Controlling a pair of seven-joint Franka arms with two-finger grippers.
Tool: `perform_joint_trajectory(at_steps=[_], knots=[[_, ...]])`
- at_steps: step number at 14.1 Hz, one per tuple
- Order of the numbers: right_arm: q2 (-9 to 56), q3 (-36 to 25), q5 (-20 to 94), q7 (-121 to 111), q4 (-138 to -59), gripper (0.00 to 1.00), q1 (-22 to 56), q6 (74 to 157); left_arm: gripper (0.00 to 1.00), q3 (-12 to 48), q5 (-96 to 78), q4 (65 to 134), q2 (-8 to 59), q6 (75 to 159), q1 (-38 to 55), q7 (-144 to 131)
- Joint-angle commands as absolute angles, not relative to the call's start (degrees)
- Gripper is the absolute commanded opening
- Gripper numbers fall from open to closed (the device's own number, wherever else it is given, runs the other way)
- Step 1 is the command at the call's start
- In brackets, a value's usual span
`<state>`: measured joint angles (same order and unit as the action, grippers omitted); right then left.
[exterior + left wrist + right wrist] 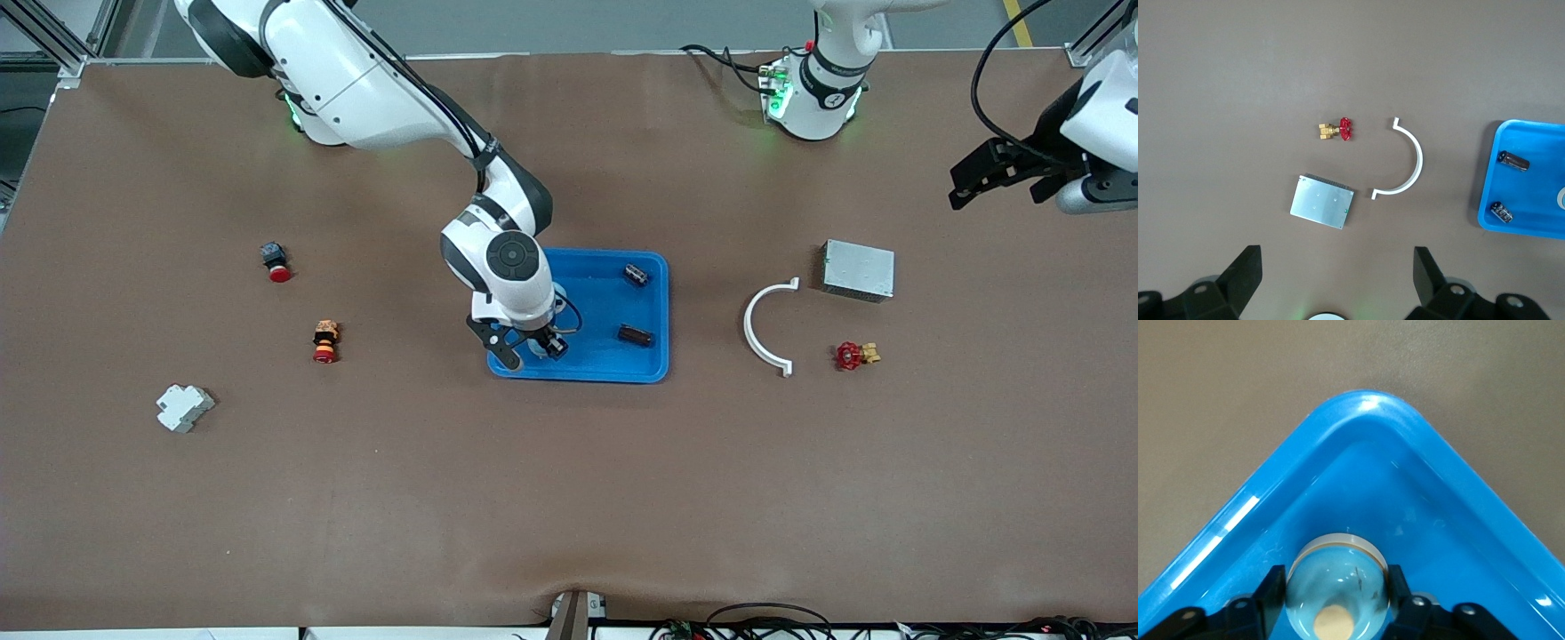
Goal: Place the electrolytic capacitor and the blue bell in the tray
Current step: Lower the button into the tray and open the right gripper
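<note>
The bright blue tray (613, 375) lies mid-table. My right gripper (532, 349) is low inside the tray's corner that is nearest the front camera and toward the right arm's end. It is opening around the blue bell (1338, 563), a pale blue dome with a beige button, and the fingers (1271, 587) are at both its sides. The tray's rim (1358, 403) curves around that corner. Two dark electrolytic capacitors (636, 275) (635, 335) lie in the tray; both show in the left wrist view (1513, 160) (1501, 212). My left gripper (996, 182) waits open and empty, high over the left arm's end.
A grey metal box (858, 269), a white curved bracket (765, 327) and a red-handled brass valve (855, 356) lie toward the left arm's end. Two red push buttons (276, 261) (325, 341) and a white block (184, 407) lie toward the right arm's end.
</note>
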<state>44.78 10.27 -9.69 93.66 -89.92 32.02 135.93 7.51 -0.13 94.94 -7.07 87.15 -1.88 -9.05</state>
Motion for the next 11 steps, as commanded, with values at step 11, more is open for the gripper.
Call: perform_joint_trajectory(at_steps=[11], knots=[[44.6, 9.1, -11.7, 95.5, -89.2, 1.0, 33.0, 135.1, 1.0, 9.6, 0.1, 96.6, -9.1, 87.5, -2.3, -9.1]])
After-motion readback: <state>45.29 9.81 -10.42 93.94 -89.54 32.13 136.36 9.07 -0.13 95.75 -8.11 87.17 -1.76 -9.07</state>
